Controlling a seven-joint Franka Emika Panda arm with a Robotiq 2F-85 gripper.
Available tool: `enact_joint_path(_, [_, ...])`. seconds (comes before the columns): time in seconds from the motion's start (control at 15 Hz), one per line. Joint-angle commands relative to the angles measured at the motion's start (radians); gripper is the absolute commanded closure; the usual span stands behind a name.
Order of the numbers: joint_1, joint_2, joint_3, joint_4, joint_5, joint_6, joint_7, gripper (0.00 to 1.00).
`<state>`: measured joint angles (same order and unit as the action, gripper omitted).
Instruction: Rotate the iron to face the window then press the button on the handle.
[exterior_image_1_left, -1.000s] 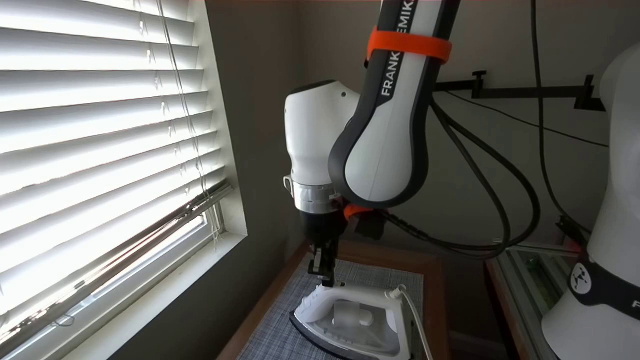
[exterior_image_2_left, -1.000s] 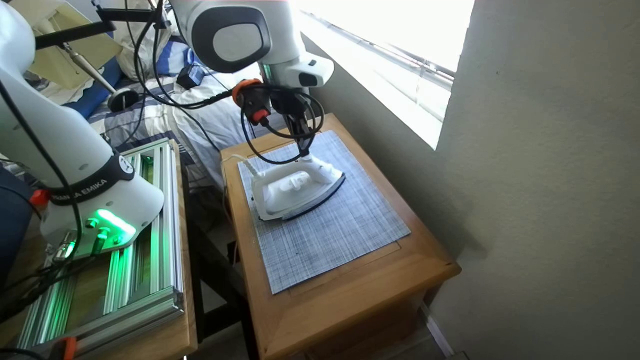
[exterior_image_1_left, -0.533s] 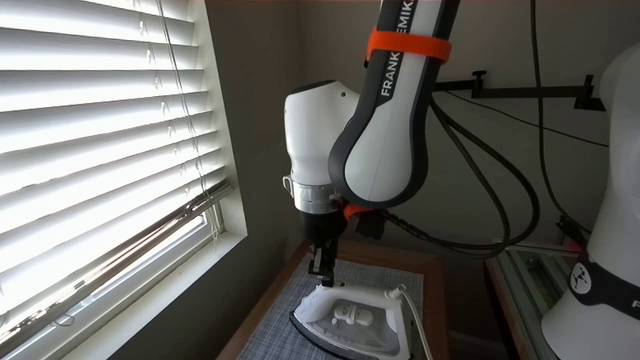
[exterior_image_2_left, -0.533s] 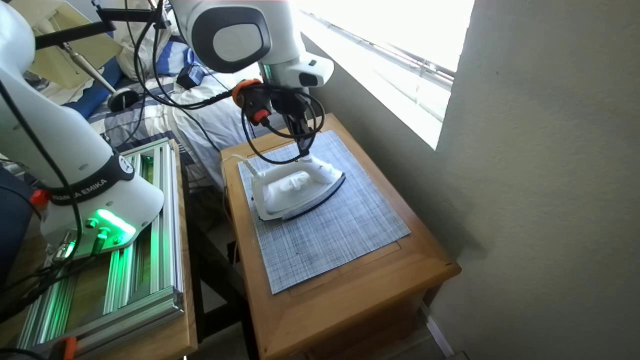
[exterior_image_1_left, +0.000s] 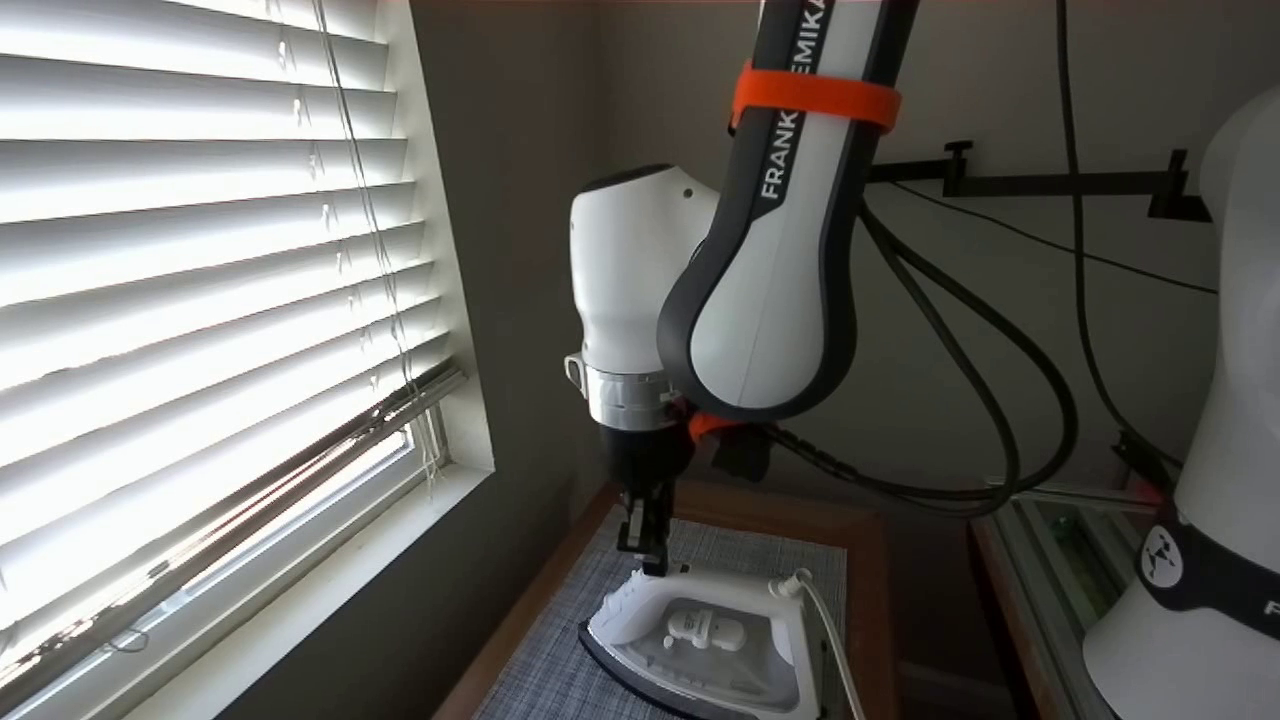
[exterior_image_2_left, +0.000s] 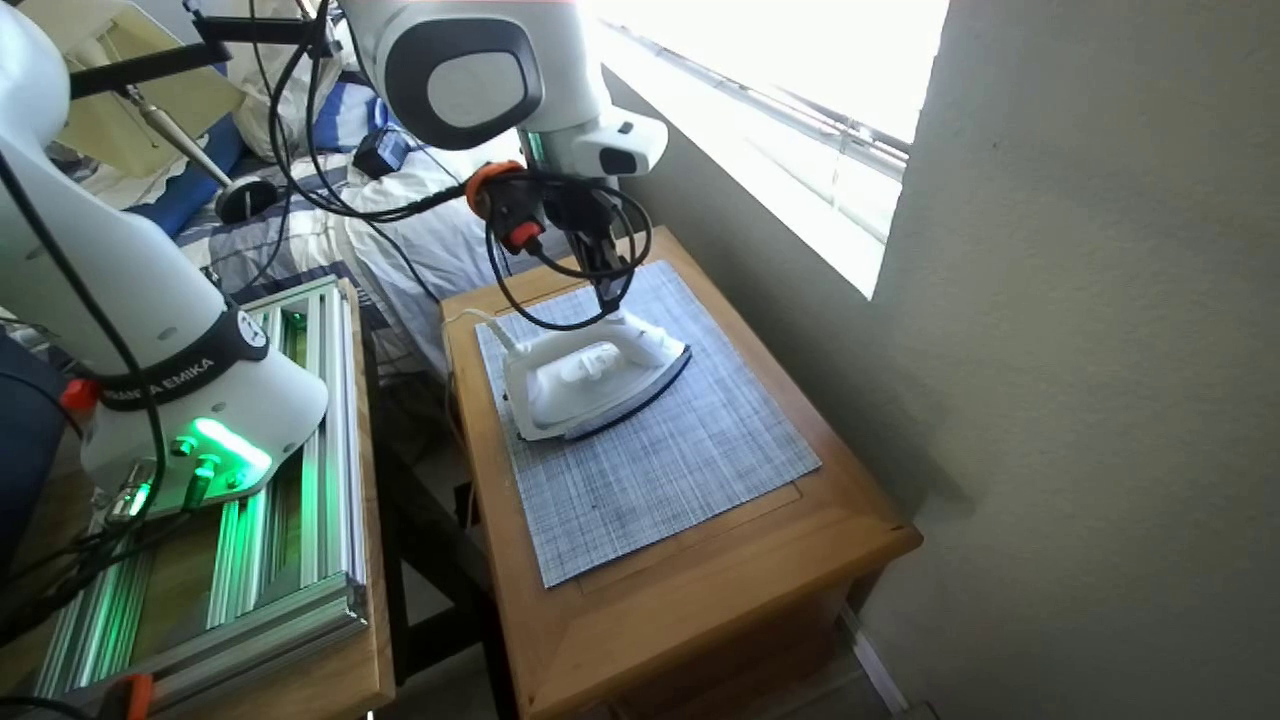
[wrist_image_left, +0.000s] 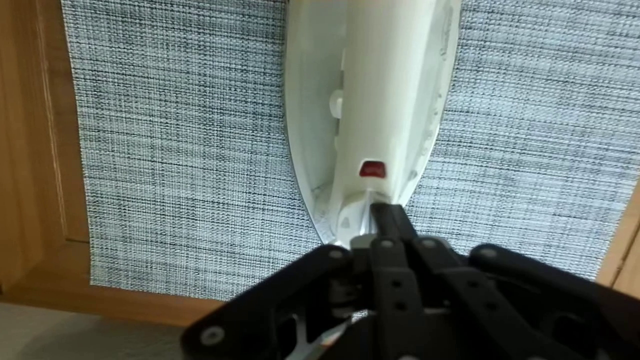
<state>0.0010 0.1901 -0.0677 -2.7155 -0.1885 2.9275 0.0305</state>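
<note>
The white steam iron (exterior_image_1_left: 700, 650) is sitting on a grey woven placemat (exterior_image_2_left: 690, 490) on the wooden surface (exterior_image_2_left: 840, 520), its nose facing the blind-covered window (exterior_image_1_left: 200, 250). The gripper (wrist_image_left: 390, 212) is pointing down at the handle's (wrist_image_left: 382, 100) front end, fingers pressed together; whether they are touching it is unclear.

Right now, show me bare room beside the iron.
The mat is bare on both sides of the iron in the wrist view, out to the wooden table border. Crowded: the front of the handle, under the gripper.
</note>
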Motion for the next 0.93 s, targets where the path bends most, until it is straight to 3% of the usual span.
enact_joint_path(0.0, [-0.004,0.122,-0.006,0.031,0.003,0.067,-0.034,1.00])
enact_joint_path(0.87, [-0.004,0.136,-0.008,0.033,0.005,0.072,-0.049,1.00])
